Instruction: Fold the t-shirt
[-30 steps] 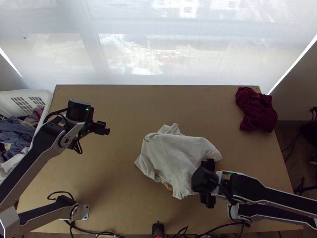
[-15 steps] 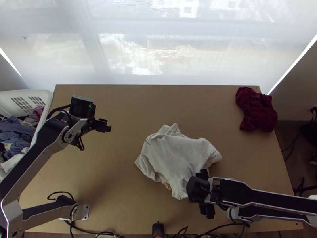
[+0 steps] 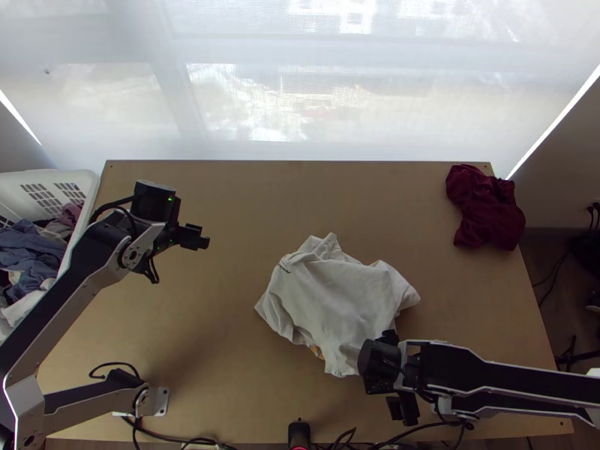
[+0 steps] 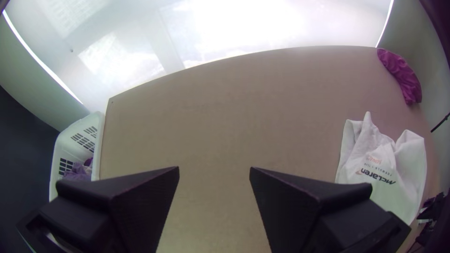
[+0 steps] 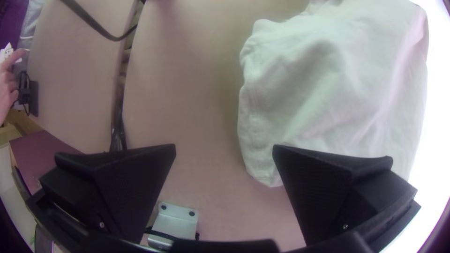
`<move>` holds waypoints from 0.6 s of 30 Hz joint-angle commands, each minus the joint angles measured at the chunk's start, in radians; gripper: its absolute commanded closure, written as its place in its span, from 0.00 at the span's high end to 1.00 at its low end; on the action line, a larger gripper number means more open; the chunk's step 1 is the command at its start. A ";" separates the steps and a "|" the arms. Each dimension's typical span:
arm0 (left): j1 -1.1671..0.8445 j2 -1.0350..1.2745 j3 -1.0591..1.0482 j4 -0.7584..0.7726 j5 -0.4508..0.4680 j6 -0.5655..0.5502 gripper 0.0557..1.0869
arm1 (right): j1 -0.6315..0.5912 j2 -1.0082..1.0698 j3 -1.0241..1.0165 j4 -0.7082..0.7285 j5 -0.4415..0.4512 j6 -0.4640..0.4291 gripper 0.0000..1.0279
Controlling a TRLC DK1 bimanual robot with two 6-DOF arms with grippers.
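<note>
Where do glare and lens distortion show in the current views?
Top view: bright backlight through the window screen. Left wrist view: washed-out glare there, table edge bowed. Right wrist view: blown-out white beside the t-shirt, dark corners.

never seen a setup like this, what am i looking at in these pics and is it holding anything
These show two robot arms, a left arm and a right arm, at a wooden table. The top view looks steeply down from a camera above the table's near edge. The other two current pictures come from cameras on the arms' wrists, so each shows its own two black fingers up close.

A white t-shirt lies rumpled on the table, with a dark red cloth near the far right corner. At the left stands a white basket of clothes.

Nothing is held: the left gripper is open away from the shirt, the right gripper open at its edge.
</note>
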 commanded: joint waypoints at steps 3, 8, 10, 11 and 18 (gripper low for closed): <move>0.009 0.005 0.004 0.003 -0.001 0.002 0.73 | -0.010 0.006 0.004 -0.030 -0.004 -0.008 0.93; 0.004 0.019 0.018 0.003 -0.001 0.002 0.73 | -0.010 0.068 -0.020 0.045 -0.004 0.001 0.93; 0.009 0.019 0.018 0.003 -0.001 0.004 0.73 | -0.013 0.094 -0.029 0.085 -0.001 0.001 0.93; 0.012 0.018 0.016 0.003 -0.001 0.004 0.73 | -0.016 0.108 -0.036 0.105 0.005 0.001 0.93; 0.015 0.004 0.004 0.003 -0.001 0.005 0.73 | -0.061 0.159 -0.054 0.171 0.065 -0.003 0.91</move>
